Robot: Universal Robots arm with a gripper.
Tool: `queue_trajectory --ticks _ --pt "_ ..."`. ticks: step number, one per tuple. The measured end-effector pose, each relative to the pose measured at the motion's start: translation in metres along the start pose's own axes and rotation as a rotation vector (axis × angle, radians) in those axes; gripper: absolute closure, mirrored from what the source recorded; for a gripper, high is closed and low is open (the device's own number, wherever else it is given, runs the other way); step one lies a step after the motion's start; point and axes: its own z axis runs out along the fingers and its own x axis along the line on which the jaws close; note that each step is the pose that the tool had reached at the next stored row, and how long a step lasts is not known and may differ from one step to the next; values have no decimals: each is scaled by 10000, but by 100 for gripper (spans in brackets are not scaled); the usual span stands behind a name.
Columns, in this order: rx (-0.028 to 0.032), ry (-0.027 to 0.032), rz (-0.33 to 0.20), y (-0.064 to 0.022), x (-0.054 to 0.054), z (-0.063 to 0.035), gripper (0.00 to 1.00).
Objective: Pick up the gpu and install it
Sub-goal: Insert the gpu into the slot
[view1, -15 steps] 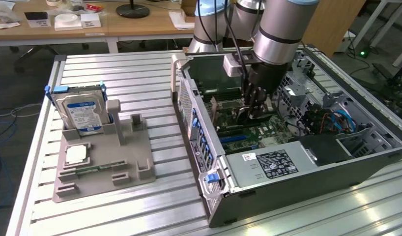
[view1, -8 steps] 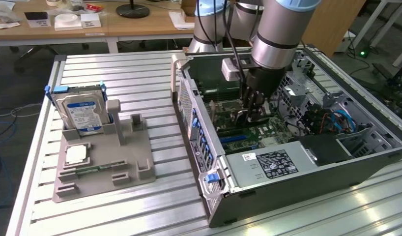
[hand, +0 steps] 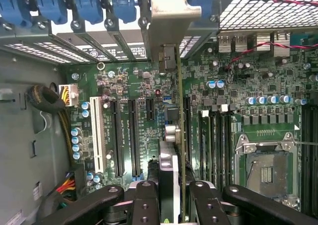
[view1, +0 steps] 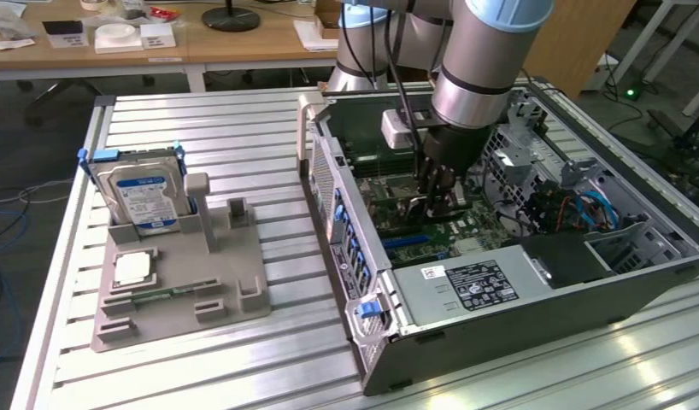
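Holding the gpu (hand: 180, 135) edge-on, the gripper (hand: 173, 195) pinches it between its two black fingers (hand: 144, 200), inside the open computer case (view1: 532, 325). Case lies on its side on the slatted table (view1: 213, 128); inside it, below the gripper: green motherboard (hand: 149, 91) with black expansion slots (hand: 134, 135), a white slot (hand: 97, 135), RAM slots and an empty CPU socket (hand: 266, 168) off to one side of the card. Power supply (view1: 469, 286) with its label sits in the case just beside the gripper. Gpu: thin dark card seen from its edge, silver metal bracket (hand: 169, 16) at the end away from the gripper, by the case's rear slot openings. Well apart from the gripper, a grey holder tray (view1: 179, 282) carries an upright hard drive (view1: 144, 196) and a small silver chip (view1: 134, 269).
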Motion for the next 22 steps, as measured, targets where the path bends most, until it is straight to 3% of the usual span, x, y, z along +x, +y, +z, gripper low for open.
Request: queue_trajectory --ticks 22 --pt "15 -1 0 14 3 124 72"
